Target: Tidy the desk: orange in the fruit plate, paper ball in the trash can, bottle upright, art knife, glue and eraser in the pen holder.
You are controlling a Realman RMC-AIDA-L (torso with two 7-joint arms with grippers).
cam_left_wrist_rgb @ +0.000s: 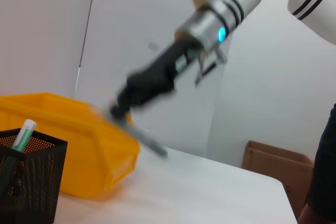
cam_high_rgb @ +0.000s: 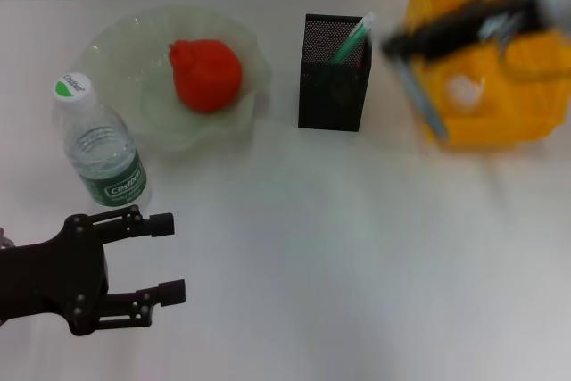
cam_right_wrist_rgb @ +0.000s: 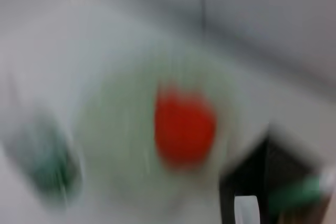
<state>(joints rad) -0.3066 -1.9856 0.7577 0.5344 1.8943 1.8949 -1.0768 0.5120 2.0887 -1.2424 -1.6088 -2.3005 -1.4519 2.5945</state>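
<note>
bright even light, right wrist view blurred

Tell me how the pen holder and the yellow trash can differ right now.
The pen holder is a black mesh box; the trash can is solid yellow. The pen holder is clearly smaller than the trash can. A green pen stands in the pen holder, while a white paper ball lies in the trash can. Both stand open-topped on the white desk.
</note>
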